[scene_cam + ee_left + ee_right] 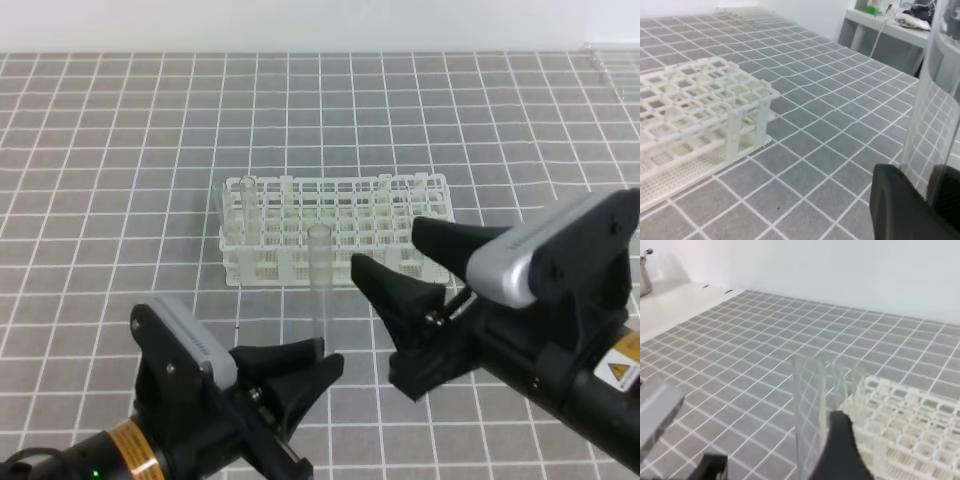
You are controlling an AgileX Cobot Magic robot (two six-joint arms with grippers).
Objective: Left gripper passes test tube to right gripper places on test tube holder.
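- Exterior high view: black two-fingered left gripper [312, 362], fingers clamped on the long clear glass test tube [319, 285], held upright at six o'clock of the white plastic grid test tube holder [335, 238]. Black right gripper [400, 262] at three o'clock of the tube, fingers apart; handover pending, placing remains.
- Left wrist view: tube base hidden behind finger.
- Right wrist view: tube faint, lower end cut off.

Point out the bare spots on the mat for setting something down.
Free: the mat left of and behind the test tube holder. Crowded: in front of it, where the left gripper holds the test tube upright beside the open right gripper.
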